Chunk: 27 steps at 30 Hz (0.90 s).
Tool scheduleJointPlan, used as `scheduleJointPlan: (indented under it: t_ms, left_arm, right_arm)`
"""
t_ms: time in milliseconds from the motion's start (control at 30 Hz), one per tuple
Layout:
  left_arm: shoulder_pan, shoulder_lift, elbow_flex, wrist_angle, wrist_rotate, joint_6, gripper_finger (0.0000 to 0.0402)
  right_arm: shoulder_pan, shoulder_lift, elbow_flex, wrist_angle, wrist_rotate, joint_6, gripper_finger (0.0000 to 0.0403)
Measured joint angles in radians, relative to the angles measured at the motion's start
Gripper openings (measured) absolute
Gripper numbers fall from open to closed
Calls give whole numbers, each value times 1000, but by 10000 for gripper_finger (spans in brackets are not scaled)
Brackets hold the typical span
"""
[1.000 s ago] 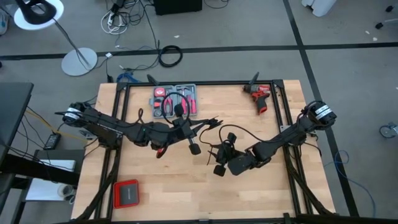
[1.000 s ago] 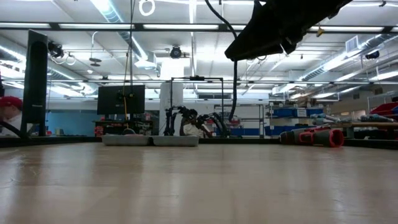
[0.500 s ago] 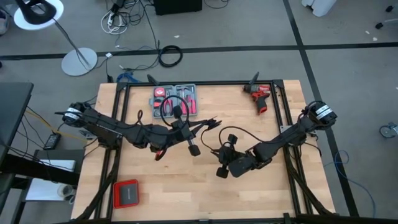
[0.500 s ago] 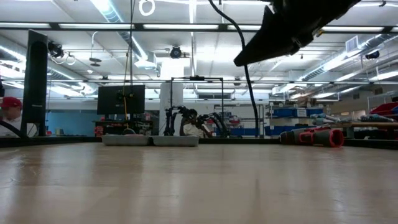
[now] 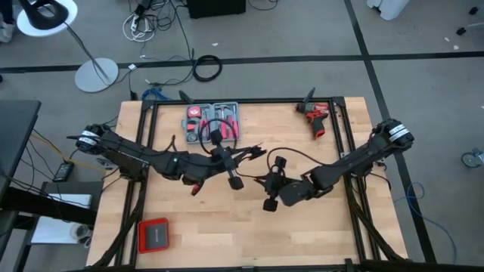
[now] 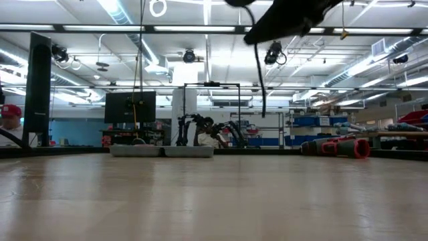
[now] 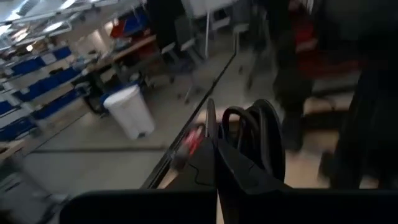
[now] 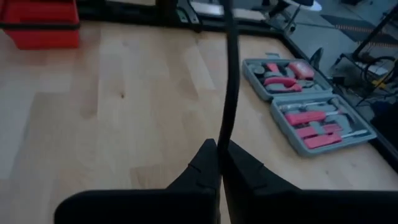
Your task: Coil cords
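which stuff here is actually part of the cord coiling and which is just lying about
In the job:
- black cable, held up off the table
- left gripper, shut on coiled loops of it
- right gripper, shut on a strand

Lying about:
- grey tool case, open
- red drill
- red box

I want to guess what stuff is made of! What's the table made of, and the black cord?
The table looks like pale wood with a smooth finish: you can see grain lines. The black cord looks like matte rubber or plastic, since it bends in curves.
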Motion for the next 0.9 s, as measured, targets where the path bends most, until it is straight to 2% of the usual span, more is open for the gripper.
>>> scheduleJointPlan:
  t_ms: [100, 267, 400, 533, 700, 900]
  left_arm:
    - [0, 1, 0, -91, -47, -21, 0]
    - [0, 0, -1, -174, -66, -49, 0]
    - [-2, -5, -1, -198, -64, -74, 0]
    - [-8, -24, -1, -182, -3, -102, 0]
    - [-9, -57, -1, -179, 34, -125, 0]
    - [-9, -71, -1, -62, 81, -85, 0]
  right_arm:
    - [31, -68, 0, -43, 52, -2, 4]
    - [76, -164, 1, -192, 151, 41, 4]
    - [103, -217, 1, -395, 232, 188, 4]
    - [105, -232, 1, -598, 272, 384, 4]
    - [100, -228, 0, -776, 285, 572, 4]
    - [66, -186, -25, -800, 255, 650, 4]
